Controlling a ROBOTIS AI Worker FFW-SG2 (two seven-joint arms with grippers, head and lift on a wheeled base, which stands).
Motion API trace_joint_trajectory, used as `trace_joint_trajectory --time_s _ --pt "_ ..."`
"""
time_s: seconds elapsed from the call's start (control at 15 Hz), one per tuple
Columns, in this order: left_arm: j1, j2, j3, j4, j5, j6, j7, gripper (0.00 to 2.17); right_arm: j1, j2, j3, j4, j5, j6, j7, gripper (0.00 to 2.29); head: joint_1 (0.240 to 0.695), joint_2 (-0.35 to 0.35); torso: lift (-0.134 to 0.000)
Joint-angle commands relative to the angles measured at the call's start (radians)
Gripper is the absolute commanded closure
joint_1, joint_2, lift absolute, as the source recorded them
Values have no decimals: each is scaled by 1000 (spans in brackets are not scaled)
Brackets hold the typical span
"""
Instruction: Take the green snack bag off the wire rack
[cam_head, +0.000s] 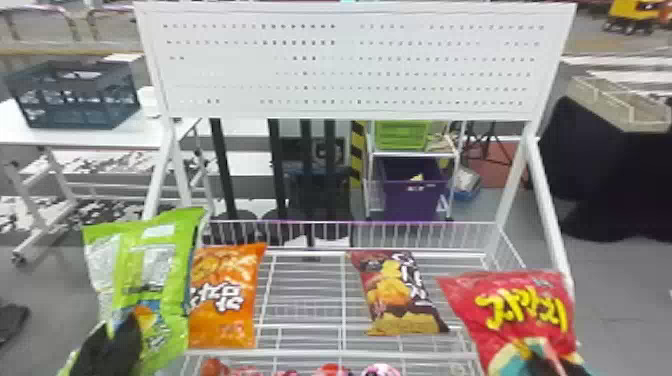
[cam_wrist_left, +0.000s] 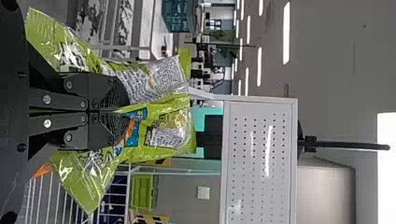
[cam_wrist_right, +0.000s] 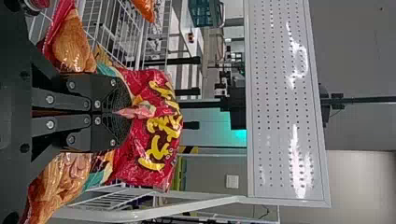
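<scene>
At the left of the head view my left gripper (cam_head: 111, 345) is shut on the green snack bag (cam_head: 152, 270), which hangs upright just left of the orange bag and in front of the wire rack's (cam_head: 342, 290) left side. The left wrist view has the left gripper (cam_wrist_left: 114, 112) pinching the green bag (cam_wrist_left: 168, 105) by a fold at its middle. At the lower right my right gripper (cam_head: 555, 362) holds a red snack bag (cam_head: 520, 305); in the right wrist view the right gripper (cam_wrist_right: 116, 112) is closed on a fold of that red bag (cam_wrist_right: 154, 135).
An orange bag (cam_head: 227, 295) and a dark red-brown bag (cam_head: 397, 295) lie on the rack. Small red and pink items (cam_head: 332, 370) sit below at the front edge. A white pegboard (cam_head: 350, 65) rises above, and white posts (cam_head: 550, 210) flank the rack.
</scene>
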Motion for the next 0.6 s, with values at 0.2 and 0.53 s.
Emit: trace_joint_trajectory --time_s 0.2,0.53 --pt "13 -7 8 0 -10 -16 -2 1264 2 0 1 -3 -2 -3 -1 2233 499 0 0" --pt "14 -7 8 0 -11 -16 -4 1264 5 0 0 -9 -6 -3 1 2233 499 0 0"
